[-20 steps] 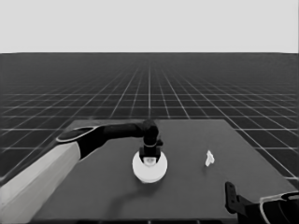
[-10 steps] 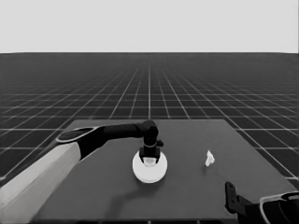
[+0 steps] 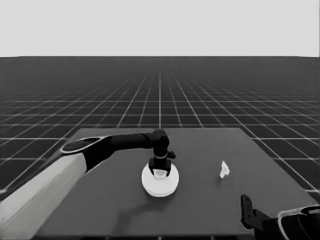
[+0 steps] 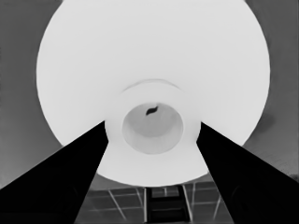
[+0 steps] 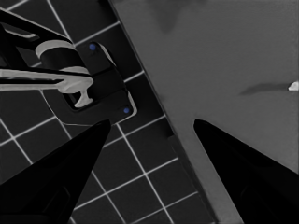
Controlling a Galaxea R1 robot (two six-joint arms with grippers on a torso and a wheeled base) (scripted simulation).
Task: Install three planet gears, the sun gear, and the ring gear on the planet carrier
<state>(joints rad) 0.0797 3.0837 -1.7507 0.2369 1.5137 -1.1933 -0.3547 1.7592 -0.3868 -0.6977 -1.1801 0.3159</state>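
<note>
The larger round part, the ring gear [image 3: 160, 184], is a thick white disc with a raised hub at the table's middle. My left gripper [image 3: 160, 167] reaches in from the left and stands straight over it. In the left wrist view the disc [image 4: 154, 60] fills the picture, and the left gripper [image 4: 152, 123] is shut on the raised hub, one black finger against each side. The planet gears, the sun gear and the planet carrier are hidden from every view. My right gripper [image 3: 247, 210] is parked at the lower right corner, open and with nothing in it [image 5: 152, 121].
A thin white piece [image 3: 224, 170] lies on the table to the right of the disc, also seen small in the right wrist view [image 5: 294, 86]. Dark machinery with blue lights [image 5: 88, 79] sits past the table's edge [image 5: 154, 112].
The left gripper and the larger round part have sunk slightly lower. The right arm has not moved.
</note>
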